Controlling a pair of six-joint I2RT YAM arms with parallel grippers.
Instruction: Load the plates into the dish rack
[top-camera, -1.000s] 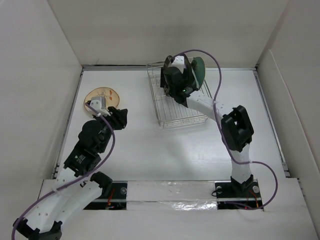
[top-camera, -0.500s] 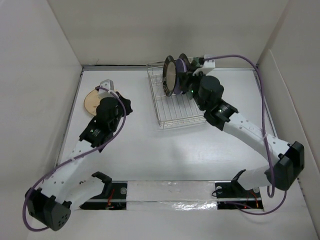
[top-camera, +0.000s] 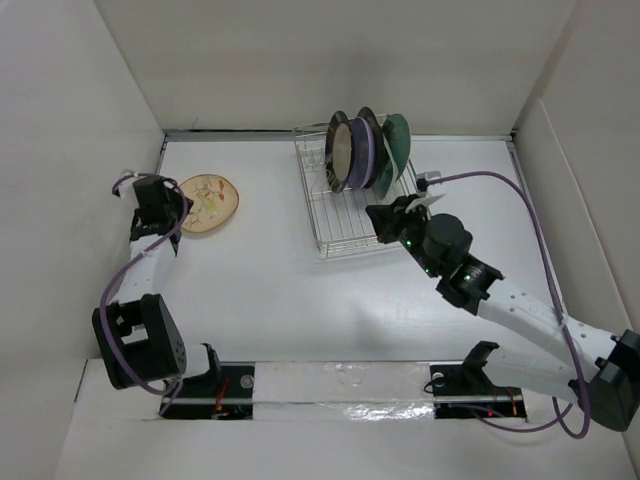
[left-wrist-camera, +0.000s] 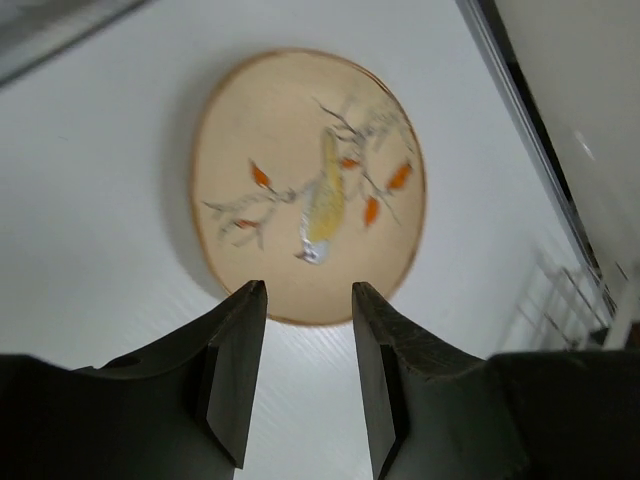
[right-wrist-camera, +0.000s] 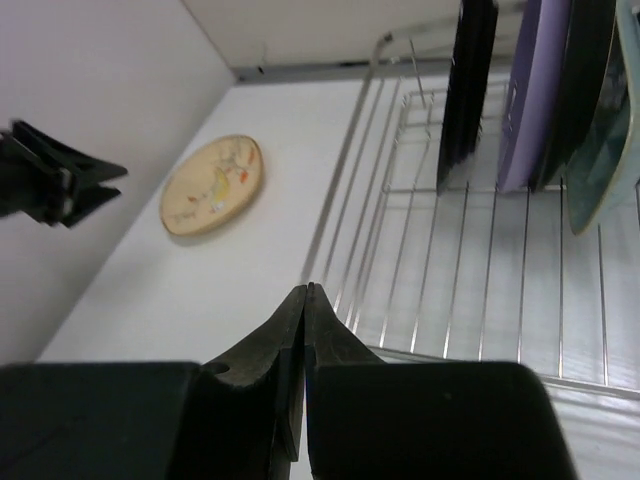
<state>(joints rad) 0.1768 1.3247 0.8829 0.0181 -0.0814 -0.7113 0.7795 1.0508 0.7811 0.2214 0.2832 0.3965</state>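
The tan floral plate (top-camera: 207, 202) (left-wrist-camera: 310, 185) (right-wrist-camera: 213, 185) lies flat on the table at the left. My left gripper (top-camera: 176, 208) (left-wrist-camera: 308, 292) hovers at its left edge, open, with nothing between the fingers (left-wrist-camera: 235, 370). The silver wire dish rack (top-camera: 350, 225) (right-wrist-camera: 450, 280) holds several plates upright at its far end: a cream one with a dark rim (top-camera: 340, 152) (right-wrist-camera: 468, 90), a lavender one (top-camera: 361, 150) (right-wrist-camera: 535, 90), a dark one (top-camera: 374, 148) and a pale green one (top-camera: 397, 143) (right-wrist-camera: 612, 150). My right gripper (top-camera: 378, 216) (right-wrist-camera: 307, 290) is shut and empty over the rack's near right corner.
White walls close in the table on the left, back and right. The left wall is just behind my left arm. A purple cable (top-camera: 500, 178) loops from the right arm over the table's right side.
The right arm pulled back from the rack's far end to its near corner, jaws shut; the same plates stand in the rack. The left arm swung to the floral plate's left side and opened.
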